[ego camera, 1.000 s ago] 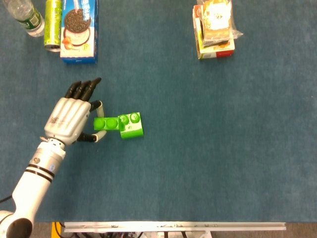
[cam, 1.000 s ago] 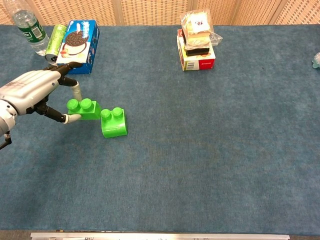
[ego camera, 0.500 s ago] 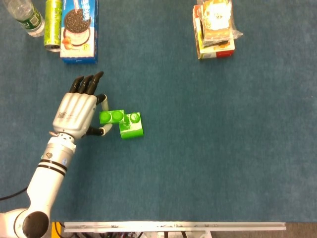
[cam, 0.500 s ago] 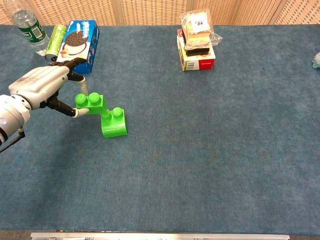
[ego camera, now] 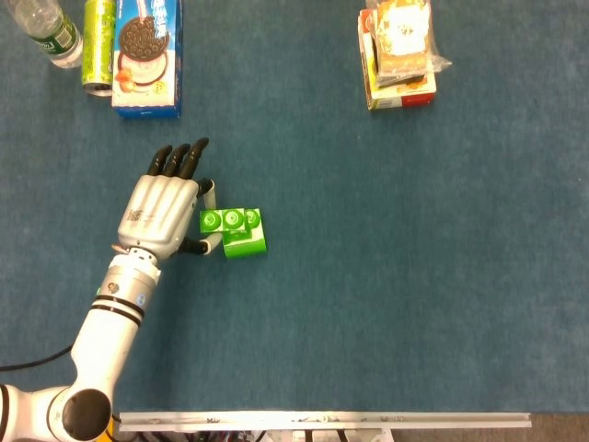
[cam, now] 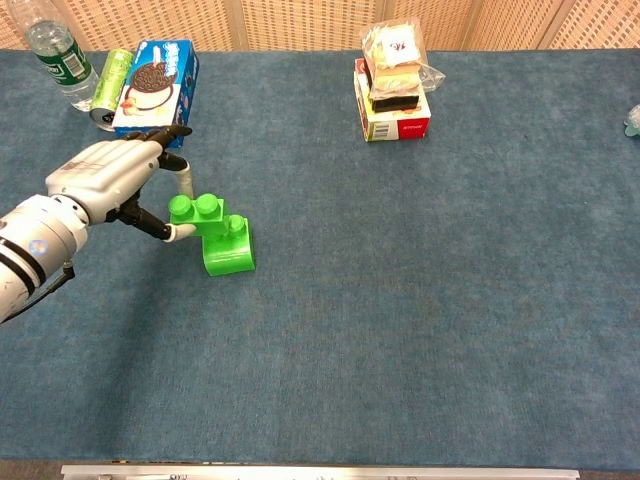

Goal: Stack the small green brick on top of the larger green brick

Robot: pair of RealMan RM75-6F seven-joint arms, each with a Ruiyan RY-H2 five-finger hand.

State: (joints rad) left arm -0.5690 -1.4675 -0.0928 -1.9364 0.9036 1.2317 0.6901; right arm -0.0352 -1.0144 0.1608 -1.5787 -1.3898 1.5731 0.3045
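One small green brick (cam: 199, 215) in left hand (cam: 108, 180) – over one larger green brick (cam: 229, 253)

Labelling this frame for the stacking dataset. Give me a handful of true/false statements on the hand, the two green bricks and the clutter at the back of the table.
1. The left hand holds the small green brick. True.
2. The small green brick sits squarely seated on the larger green brick. False: it overlaps only that brick's left part and hangs out to the left.
3. The right hand is in view near the bricks. False: neither view shows it.
4. A cookie box lies at the far left beside a green can. True.
5. The stack of snack packs touches the larger green brick. False: it stands far off, at the back right.
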